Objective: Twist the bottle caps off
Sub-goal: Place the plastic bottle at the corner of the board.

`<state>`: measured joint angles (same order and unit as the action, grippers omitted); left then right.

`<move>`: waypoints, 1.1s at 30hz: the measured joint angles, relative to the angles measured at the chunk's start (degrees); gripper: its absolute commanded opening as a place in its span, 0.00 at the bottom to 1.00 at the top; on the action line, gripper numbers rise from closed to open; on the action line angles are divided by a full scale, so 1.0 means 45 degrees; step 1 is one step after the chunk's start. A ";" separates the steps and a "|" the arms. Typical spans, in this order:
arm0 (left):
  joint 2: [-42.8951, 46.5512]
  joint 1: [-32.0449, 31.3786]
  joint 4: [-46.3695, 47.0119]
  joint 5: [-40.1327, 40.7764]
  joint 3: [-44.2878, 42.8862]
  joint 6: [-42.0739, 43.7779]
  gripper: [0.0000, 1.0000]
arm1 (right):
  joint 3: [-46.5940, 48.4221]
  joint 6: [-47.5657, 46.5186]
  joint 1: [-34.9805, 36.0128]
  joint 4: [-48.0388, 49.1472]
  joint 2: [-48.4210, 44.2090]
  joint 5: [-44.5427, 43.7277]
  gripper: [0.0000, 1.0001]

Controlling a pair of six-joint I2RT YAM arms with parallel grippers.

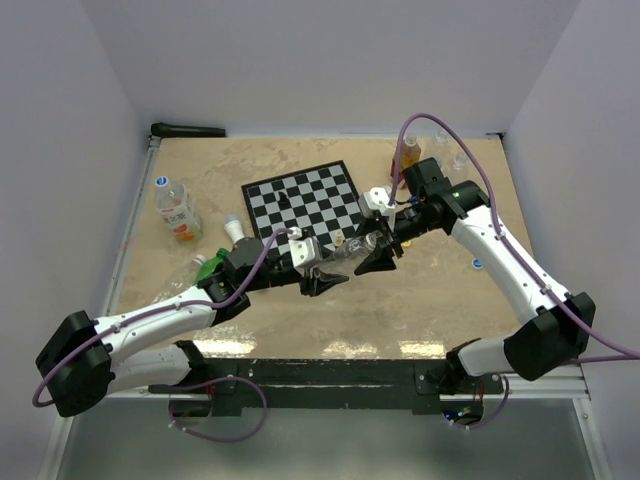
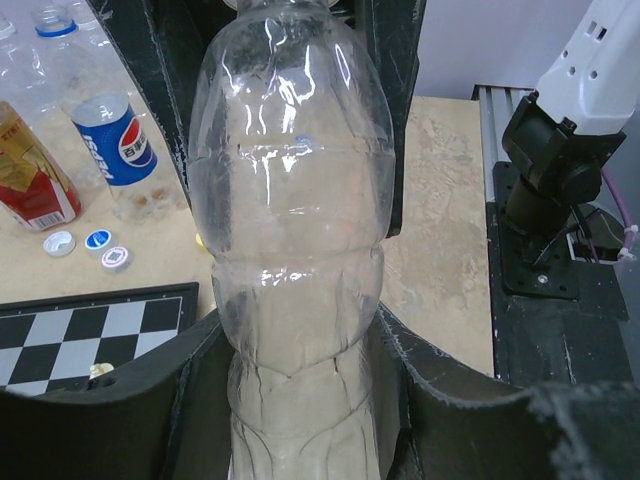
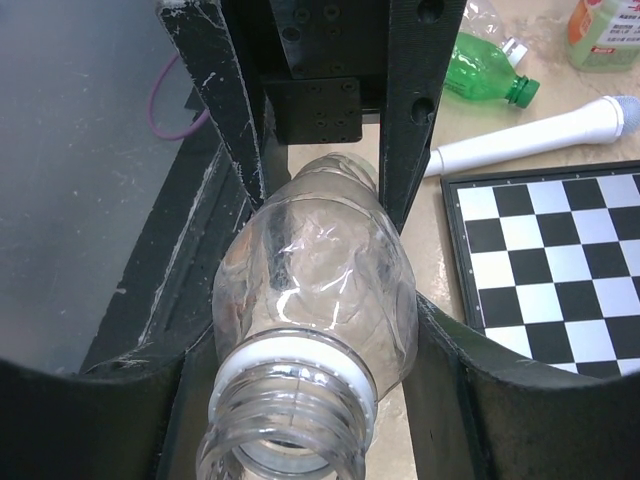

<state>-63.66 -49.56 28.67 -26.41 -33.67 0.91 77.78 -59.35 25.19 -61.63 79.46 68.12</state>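
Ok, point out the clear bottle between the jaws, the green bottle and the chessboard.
clear bottle (image 3: 310, 270), right wrist view, on its crumpled body.
green bottle (image 3: 478, 74), right wrist view, on its body.
chessboard (image 3: 560, 270), right wrist view, on its checkered top.

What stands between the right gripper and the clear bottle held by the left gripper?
Nothing visible: the clear bottle lies between the fingers of the right gripper, its threaded neck bare.
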 measured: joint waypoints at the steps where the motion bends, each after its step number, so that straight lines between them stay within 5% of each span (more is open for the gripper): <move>1: 0.0000 0.0000 -0.0005 0.0010 0.0000 -0.0010 0.35 | 0.0000 0.0034 0.0010 0.0010 0.0000 -0.0015 0.21; 9: 0.0136 0.0005 -0.0510 0.0573 -0.0146 -0.0039 0.98 | -0.0112 0.0933 0.0238 0.0758 -0.0272 -0.0262 0.12; 10: 0.0219 0.0010 -0.0636 0.0636 -0.0146 -0.0005 1.00 | -0.0170 0.1112 0.0272 0.0913 -0.0384 -0.0301 0.12; 23: 0.2147 0.0010 -0.3667 0.2565 -0.0942 0.1292 1.00 | -0.0588 0.2783 -0.1059 0.1831 -0.1321 -0.2200 0.09; 33: 0.4027 0.0010 -0.4940 0.6062 -0.0962 0.3118 1.00 | 0.0209 0.0840 -0.4459 -0.1404 -0.0355 -0.5139 0.08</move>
<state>-45.54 -49.52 6.44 0.86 -38.00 14.94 78.72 -55.57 5.13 -67.94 77.87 44.99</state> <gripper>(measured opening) 0.997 0.572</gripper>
